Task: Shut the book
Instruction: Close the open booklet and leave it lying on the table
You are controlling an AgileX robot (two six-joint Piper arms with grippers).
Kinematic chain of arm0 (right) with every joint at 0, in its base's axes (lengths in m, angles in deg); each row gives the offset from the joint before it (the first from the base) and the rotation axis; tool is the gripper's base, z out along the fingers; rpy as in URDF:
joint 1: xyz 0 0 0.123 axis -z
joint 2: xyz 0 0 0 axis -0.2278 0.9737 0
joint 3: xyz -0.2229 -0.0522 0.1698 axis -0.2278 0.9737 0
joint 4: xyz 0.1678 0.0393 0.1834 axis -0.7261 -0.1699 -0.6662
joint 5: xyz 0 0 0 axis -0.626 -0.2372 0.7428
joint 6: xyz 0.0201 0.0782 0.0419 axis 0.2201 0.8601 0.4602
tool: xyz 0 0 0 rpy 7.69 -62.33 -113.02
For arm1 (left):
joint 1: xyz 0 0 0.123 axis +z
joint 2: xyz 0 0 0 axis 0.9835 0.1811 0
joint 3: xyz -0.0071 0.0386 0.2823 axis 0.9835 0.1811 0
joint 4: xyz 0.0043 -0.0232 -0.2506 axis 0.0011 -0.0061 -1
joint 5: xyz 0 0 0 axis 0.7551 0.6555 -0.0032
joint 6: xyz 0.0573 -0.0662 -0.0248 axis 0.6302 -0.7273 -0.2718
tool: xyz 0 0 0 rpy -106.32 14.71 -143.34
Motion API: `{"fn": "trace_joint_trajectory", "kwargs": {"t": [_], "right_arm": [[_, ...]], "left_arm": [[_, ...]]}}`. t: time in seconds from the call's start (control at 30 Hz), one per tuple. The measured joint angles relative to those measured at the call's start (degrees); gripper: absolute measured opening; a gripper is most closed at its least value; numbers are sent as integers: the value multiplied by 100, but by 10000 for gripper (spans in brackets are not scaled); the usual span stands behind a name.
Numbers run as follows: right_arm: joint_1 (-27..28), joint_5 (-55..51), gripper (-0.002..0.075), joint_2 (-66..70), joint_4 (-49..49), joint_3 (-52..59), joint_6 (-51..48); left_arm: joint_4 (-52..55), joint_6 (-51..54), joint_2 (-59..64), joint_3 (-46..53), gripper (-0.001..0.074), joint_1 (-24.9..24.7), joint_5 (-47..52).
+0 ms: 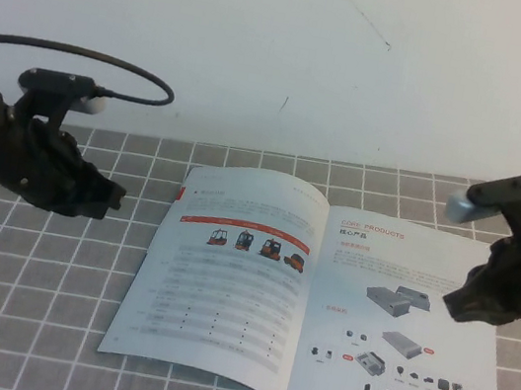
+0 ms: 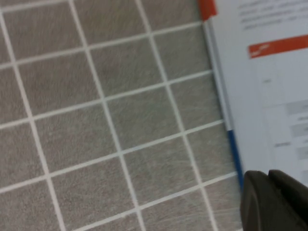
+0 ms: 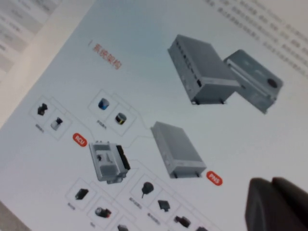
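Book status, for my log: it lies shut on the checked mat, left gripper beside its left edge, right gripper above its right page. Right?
No. The book is open, not shut: the high view shows both pages spread on the checked mat. The left gripper is beside its left edge, the right gripper above its right page.

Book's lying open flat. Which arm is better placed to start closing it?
Probably the left. The left gripper sits just outside the left edge of the book, where it could catch that side and fold it over. The right gripper hangs over the right page itself, short of its outer edge.
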Motion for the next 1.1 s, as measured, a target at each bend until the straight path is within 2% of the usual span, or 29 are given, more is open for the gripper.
{"fn": "trace_joint_trajectory", "kwargs": {"t": [0.27,0.53,0.83,0.97,1.1], "right_arm": [[-70,195,-1,820,-147,-12,0],[-83,218,-1,966,-159,-22,0],[-83,218,-1,990,-182,-24,-85],[-83,218,-1,990,-228,-34,-119],[-83,236,-1,990,-252,-34,-146]], "left_arm": [[29,-166,770,-13,-2,-49,-176],[288,-188,1319,-22,-2,-659,-581],[1066,-1039,1405,-124,-2,-1131,-868],[887,-1080,1405,-124,-2,-1282,-907],[147,-716,1459,-124,-2,-1689,-1032]]}}
